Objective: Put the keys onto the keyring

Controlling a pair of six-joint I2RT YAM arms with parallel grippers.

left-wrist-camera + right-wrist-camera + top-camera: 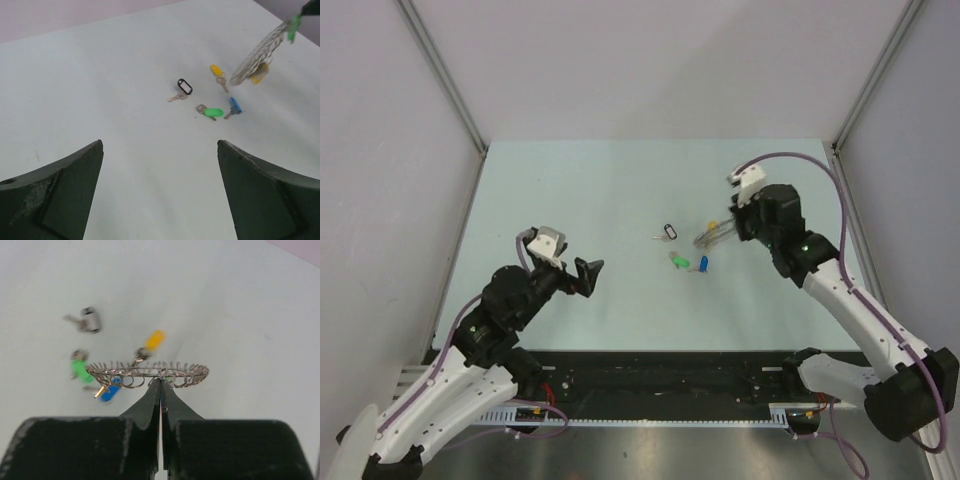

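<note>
Keyring (150, 371) is hanging off the counter (570, 190), with the right claw (161, 384) clamping its rim, jaws together on the wire. Four keys are lying loose just left of the ring and on its near side: black key (184, 86), yellow key (216, 70), green key (214, 112) and blue key (234, 104). One yellowish piece (258, 76) is sitting at the ring; can't tell if it's threaded. Left claw (160, 145) is hovering wide apart and empty. The keys are lying ahead and to its right, well apart, so the right claw is nearer.

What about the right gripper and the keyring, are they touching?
Touching. The right wrist view shows the right gripper with its fingertips closed together, pinching the near edge of the keyring on its coiled wire rim.
</note>
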